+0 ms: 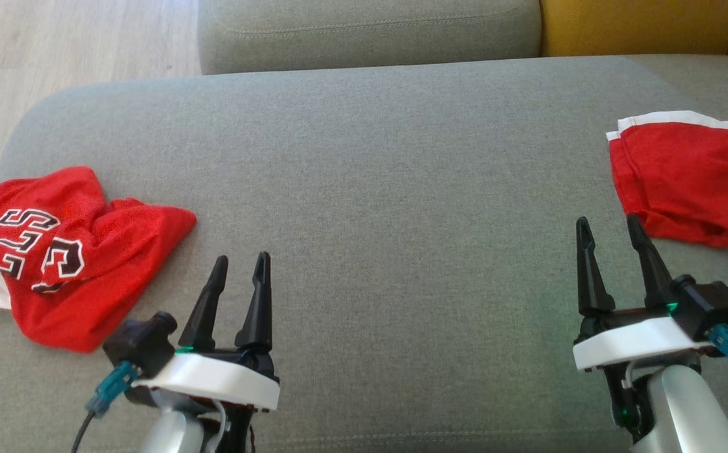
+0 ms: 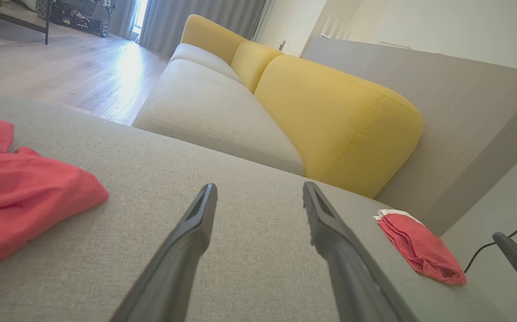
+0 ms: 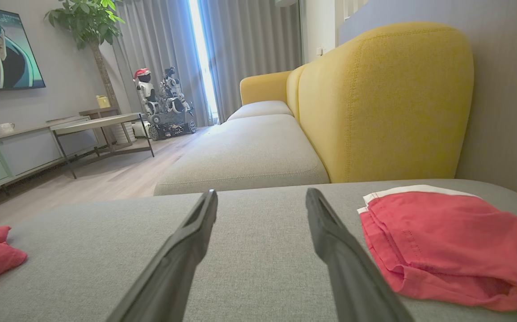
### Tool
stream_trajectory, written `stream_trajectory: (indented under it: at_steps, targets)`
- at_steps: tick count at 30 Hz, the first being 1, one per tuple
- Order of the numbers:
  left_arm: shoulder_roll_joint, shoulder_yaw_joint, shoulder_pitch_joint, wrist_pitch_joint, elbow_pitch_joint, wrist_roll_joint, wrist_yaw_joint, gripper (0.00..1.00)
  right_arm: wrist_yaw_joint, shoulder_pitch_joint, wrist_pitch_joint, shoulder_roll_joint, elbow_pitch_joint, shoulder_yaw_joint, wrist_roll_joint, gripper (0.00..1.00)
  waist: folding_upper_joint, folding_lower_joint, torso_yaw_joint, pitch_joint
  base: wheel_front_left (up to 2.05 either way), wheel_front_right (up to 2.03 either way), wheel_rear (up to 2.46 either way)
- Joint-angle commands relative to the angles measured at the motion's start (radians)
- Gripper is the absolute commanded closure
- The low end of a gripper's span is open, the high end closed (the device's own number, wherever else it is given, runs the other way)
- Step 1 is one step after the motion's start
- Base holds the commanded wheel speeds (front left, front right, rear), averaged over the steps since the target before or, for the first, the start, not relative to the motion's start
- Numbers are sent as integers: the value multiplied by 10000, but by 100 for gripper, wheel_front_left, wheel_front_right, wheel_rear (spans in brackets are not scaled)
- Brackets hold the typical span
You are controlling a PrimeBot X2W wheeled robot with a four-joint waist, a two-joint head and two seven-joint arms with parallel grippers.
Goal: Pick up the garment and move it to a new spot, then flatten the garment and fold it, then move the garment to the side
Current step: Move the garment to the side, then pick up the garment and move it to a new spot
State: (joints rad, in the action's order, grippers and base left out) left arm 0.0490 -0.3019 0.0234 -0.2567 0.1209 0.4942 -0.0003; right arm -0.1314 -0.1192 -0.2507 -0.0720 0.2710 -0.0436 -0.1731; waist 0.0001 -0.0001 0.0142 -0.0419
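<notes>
The crumpled red mesh jersey with black-and-white lettering lies bunched at the lower left of the head view, on the grey fabric sofa cushion. The left gripper hovers near it, fingers parted and empty. The right gripper, also parted and empty, is near a folded red cloth with white trim. Best to pinch a raised ridge, I'd say.

Left tool, right tool, long black tapered fingers, white wrist plates, silver forearms, teal cable plugs
</notes>
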Motion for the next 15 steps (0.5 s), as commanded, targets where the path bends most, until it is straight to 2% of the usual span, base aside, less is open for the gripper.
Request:
stream_trajectory:
  at_steps: [1, 15]
  targets:
    - [12, 445, 324, -51, -423, -65, -23, 0, 7, -181, -108, 72, -354, -167, 63, 0, -1, 1, 1, 11, 0, 0, 0]
    - [12, 487, 348, -51, -625, -38, 20, 0, 7, -194, -110, 121, -367, -220, 45, 0, -1, 1, 40, -80, 0, 0, 0]
